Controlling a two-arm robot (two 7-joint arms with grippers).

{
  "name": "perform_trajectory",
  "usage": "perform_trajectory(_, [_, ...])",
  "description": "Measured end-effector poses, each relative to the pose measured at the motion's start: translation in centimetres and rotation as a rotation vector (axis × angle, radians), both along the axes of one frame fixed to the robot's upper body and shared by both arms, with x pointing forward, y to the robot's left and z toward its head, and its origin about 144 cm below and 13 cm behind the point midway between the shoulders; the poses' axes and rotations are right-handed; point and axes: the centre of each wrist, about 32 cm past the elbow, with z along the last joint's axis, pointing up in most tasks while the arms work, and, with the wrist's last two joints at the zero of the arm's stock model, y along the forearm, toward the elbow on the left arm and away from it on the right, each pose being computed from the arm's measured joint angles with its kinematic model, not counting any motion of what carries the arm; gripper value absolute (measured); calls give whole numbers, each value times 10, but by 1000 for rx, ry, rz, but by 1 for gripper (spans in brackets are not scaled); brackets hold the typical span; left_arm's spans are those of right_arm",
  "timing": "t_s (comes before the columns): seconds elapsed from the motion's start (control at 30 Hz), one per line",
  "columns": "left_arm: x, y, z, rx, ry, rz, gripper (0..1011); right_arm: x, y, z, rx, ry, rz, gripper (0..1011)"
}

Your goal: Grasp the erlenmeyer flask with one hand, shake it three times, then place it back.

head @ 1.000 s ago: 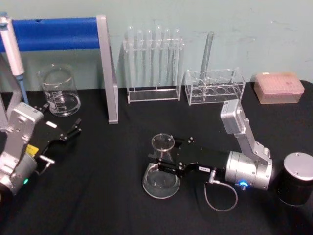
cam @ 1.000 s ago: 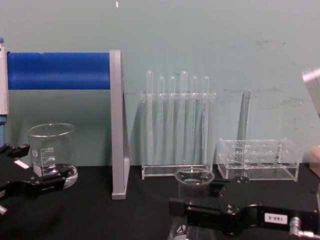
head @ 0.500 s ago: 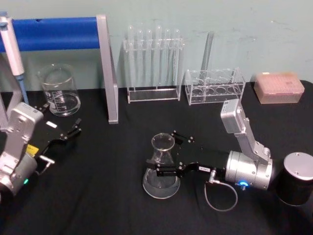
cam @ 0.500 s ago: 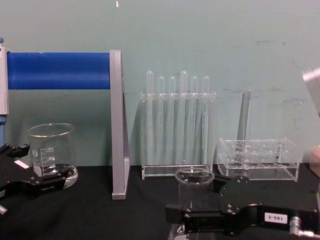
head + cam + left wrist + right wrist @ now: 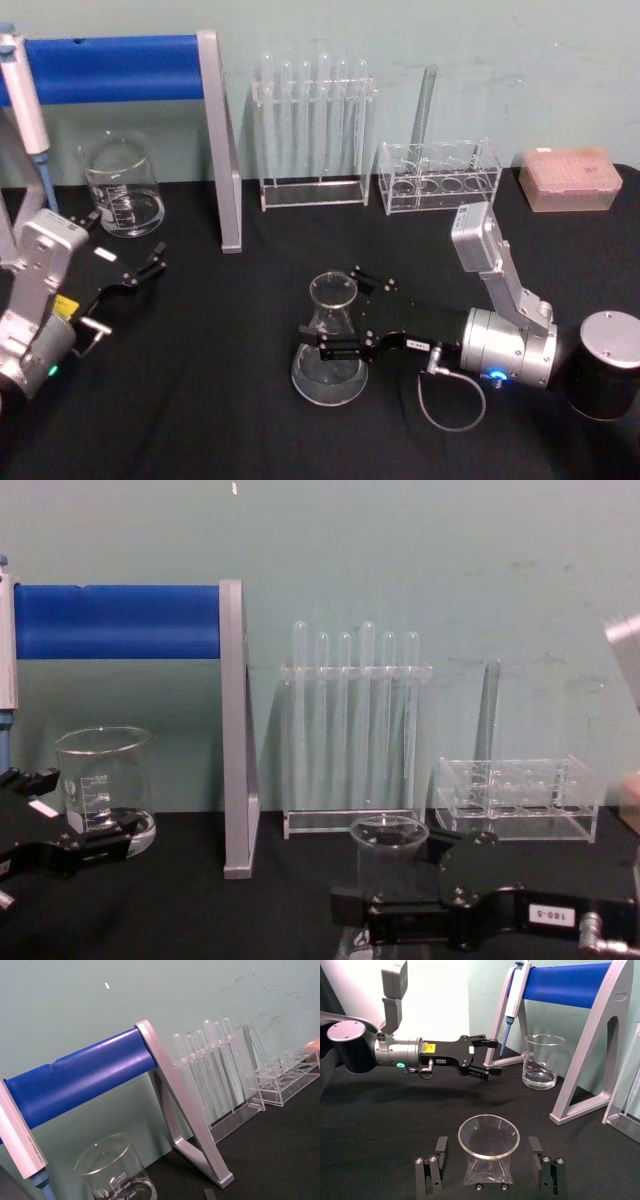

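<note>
Right pincer [image 5: 488,1146] straddles the neck of the erlenmeyer flask [image 5: 328,370], jaws apart with a gap on each side, clamping nothing. The flask stands upright near the middle of the black tabletop [image 5: 200,400], long axis vertical, squarely between those jaws; backing away looks like the next call. Left pincer [image 5: 145,268] sits parked well to the left, jaws apart, near the beaker [image 5: 122,185]. Test-tube racks [image 5: 312,130] stand well behind.

Soft, even light leaves faint shadows on the black table [image 5: 200,400] and glints on the erlenmeyer flask [image 5: 325,378].
</note>
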Motion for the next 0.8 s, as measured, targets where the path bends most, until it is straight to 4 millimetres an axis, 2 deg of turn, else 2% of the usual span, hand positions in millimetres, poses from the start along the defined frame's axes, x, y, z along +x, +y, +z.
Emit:
perform_trajectory(0.47, [0,0,0,0,0,0,1001,-8,-10,1,-16,-2,-9,1000])
perform_trajectory(0.8, [0,0,0,0,0,0,1001,-28,-34,4,-14,3,-55,1000])
